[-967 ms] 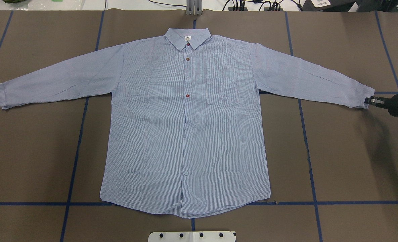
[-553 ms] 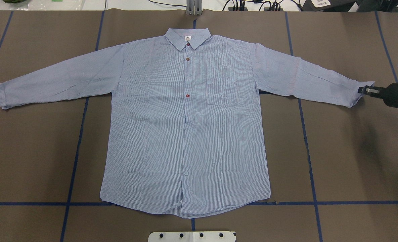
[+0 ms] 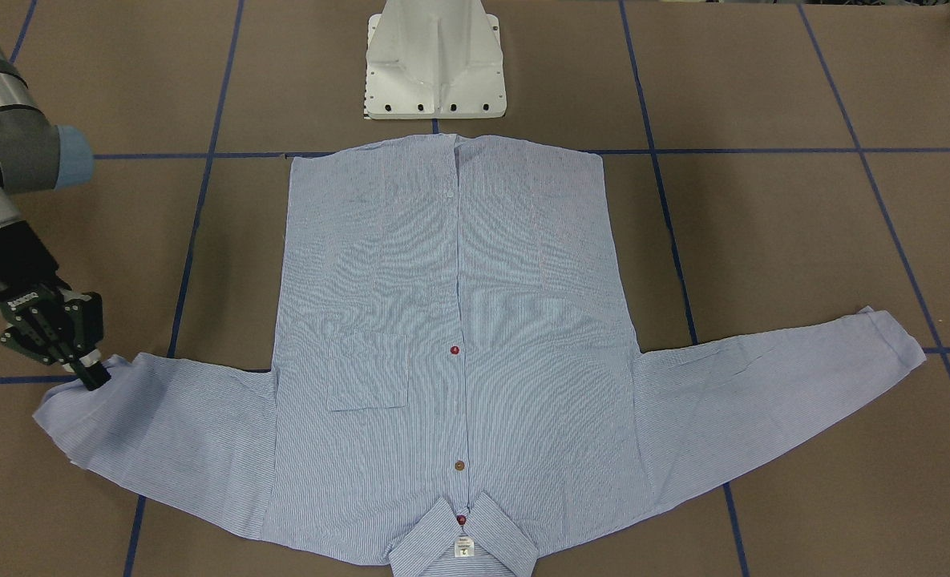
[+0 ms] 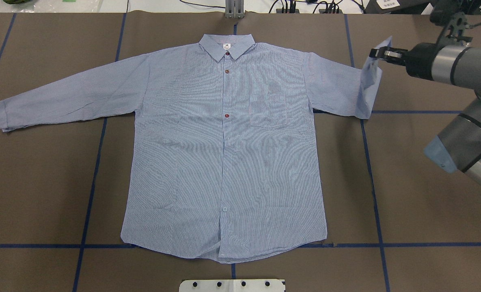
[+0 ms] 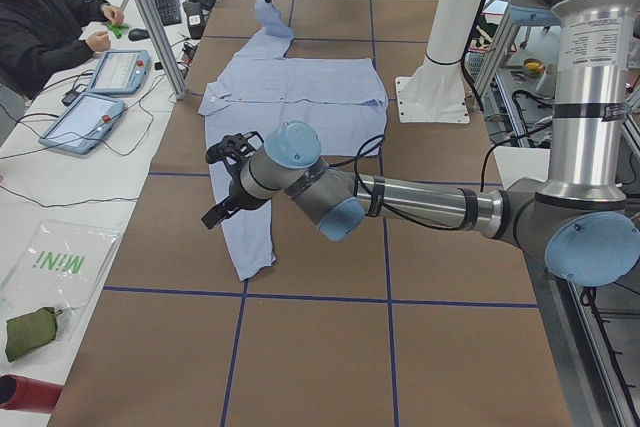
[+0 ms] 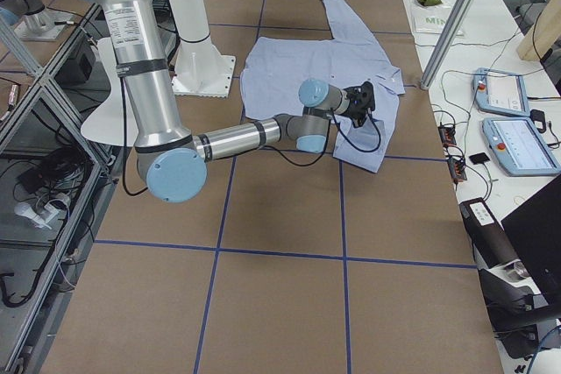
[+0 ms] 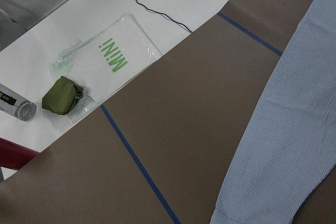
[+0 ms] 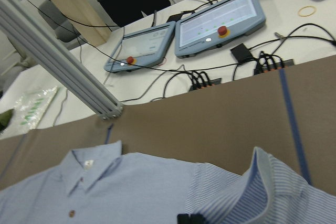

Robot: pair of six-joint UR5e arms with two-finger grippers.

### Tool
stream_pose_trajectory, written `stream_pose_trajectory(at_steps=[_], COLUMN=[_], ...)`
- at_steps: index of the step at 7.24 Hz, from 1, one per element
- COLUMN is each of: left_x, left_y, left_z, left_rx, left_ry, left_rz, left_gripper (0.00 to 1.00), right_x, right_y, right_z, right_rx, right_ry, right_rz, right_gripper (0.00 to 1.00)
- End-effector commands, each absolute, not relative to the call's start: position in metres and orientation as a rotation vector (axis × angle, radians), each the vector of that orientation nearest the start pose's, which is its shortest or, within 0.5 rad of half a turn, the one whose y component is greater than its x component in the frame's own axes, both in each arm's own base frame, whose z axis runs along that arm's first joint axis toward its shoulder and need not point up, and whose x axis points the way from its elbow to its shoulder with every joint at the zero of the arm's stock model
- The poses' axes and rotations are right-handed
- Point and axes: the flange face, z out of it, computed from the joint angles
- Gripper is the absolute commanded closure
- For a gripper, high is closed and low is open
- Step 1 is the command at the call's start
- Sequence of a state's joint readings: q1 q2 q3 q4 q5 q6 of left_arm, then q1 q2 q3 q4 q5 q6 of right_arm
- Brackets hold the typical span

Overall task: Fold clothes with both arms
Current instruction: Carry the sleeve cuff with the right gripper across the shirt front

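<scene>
**Front-facing view.** One pale blue striped shirt [image 3: 450, 320], front up and buttoned, lay flat on the brown table [image 3: 763, 240]. My right gripper [image 3: 90, 373] was pinching the cuff [image 3: 62, 401] of the sleeve on my side. No fold had been laid.

**Overhead view.** The cuff was held raised, and its sleeve [image 4: 366, 85] stood doubled upward near the shoulder. The other sleeve [image 4: 61, 97] lay stretched out flat. Body and hem were unfolded.

**Left side view.** My left gripper [image 5: 225, 182] hung near the stretched sleeve. I could not tell whether its fingers were spread or pressed together.

**Right side view.** My right arm reached over the shirt, with cloth hanging below the gripper.

**Left wrist view.** The flat sleeve end lay on the table, with no fingers in frame.

**Right wrist view.** The cuff stood up from my fingertips [image 8: 189, 217], with the collar [image 8: 92, 163] beyond it.

**Progress, as I judged it.** The first sleeve fold was in hand. The second sleeve and all the body folds remained.
</scene>
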State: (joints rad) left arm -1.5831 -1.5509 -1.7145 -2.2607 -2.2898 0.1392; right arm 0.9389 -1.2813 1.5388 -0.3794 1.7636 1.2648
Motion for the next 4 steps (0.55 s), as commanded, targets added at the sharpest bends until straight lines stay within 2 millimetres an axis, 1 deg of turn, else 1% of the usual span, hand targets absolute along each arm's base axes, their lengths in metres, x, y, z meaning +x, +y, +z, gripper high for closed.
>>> stream_pose_trajectory(at_steps=[1,2,3,4], left_x=[-0.074,-0.071,-0.07,-0.07], left_y=[-0.503,-0.501,-0.501,-0.501], left_z=[0.519,0.519,0.519,0.52], left_rx=[0.826,0.823,0.82,0.819], left_ry=[0.623,0.655,0.671,0.672], left_rz=[0.406,0.417,0.421,0.421], left_gripper=[0.0,0.0,0.0,0.0], right_x=[-0.357,-0.408,-0.451,-0.487], right_y=[-0.551,-0.529,-0.509,-0.494], right_z=[0.271,0.235,0.195,0.169], right_rx=[0.801,0.86,0.877,0.865], right_ry=[-1.436,-1.431,-1.418,-1.384], right_rz=[0.507,0.577,0.607,0.607], right_gripper=[1.0,1.0,1.0,1.0])
